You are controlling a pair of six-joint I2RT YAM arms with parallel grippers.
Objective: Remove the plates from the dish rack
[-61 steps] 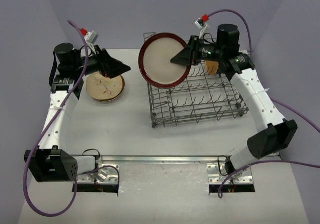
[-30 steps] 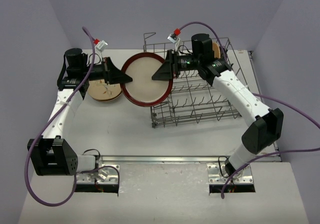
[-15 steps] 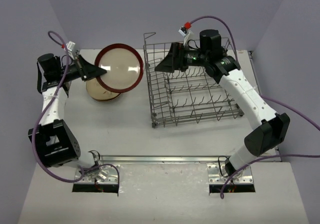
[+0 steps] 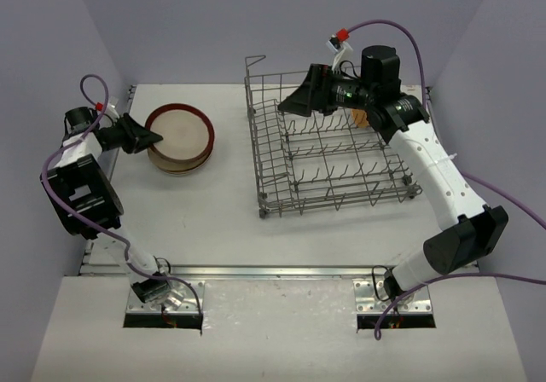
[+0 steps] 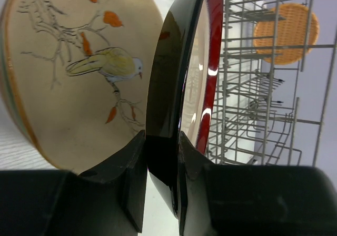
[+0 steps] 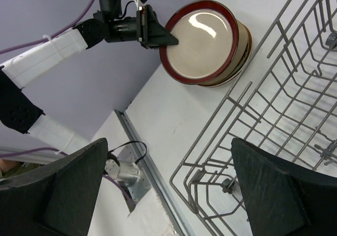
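My left gripper [image 4: 151, 136] is shut on the near rim of a plate [image 4: 181, 135] with a red rim, cream inside and dark underside. It holds that plate nearly flat over a stack of plates [image 4: 182, 164] on the table's left. The left wrist view shows the fingers [image 5: 131, 162] pinching the dark rim [image 5: 169, 88], just above a cream plate [image 5: 79, 72] painted with a bird. The grey wire dish rack [image 4: 333, 156] stands at the right. An orange-tan plate [image 4: 362, 116] stands upright at its back. My right gripper [image 4: 290, 105] hangs open and empty over the rack's back left.
The right wrist view looks down on the rack's corner [image 6: 237, 157], the stack [image 6: 239, 57] and my left gripper [image 6: 158, 36]. Bare table lies between stack and rack. A metal rail [image 4: 273, 271] runs along the near edge. Purple walls close in on three sides.
The red-rimmed plate passed from my right gripper to my left. The left arm swung it left and down over the stack. The right gripper opened and drew back over the rack.
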